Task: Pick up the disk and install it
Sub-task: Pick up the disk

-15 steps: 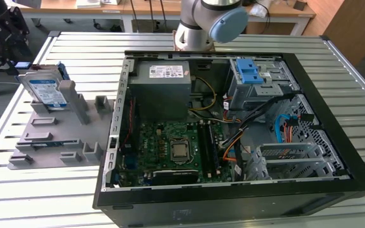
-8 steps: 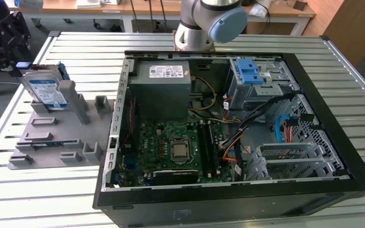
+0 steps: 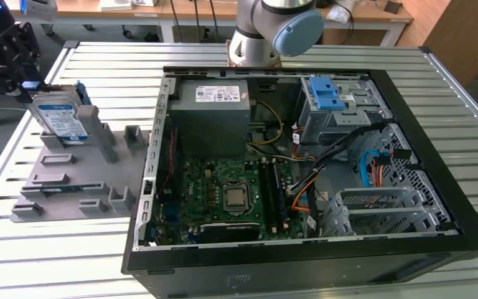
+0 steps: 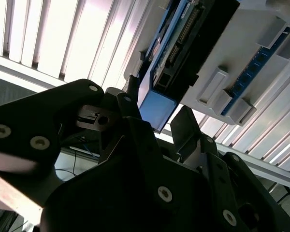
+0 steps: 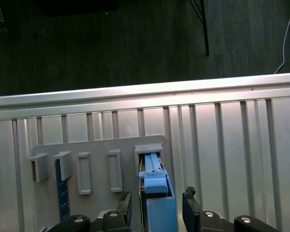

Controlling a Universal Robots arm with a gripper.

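End effector [image 5: 158,194] spread, astride disk [image 5: 160,215] | disk upright in grey holder [image 5: 96,147]

The arm [image 3: 266,28] rises at the top centre of the exterior view, its blue-capped joint turned right. The black gripper [image 3: 22,87] hangs at the upper left, pointing down. In the first wrist view its fingers [image 5: 124,205] stand parted
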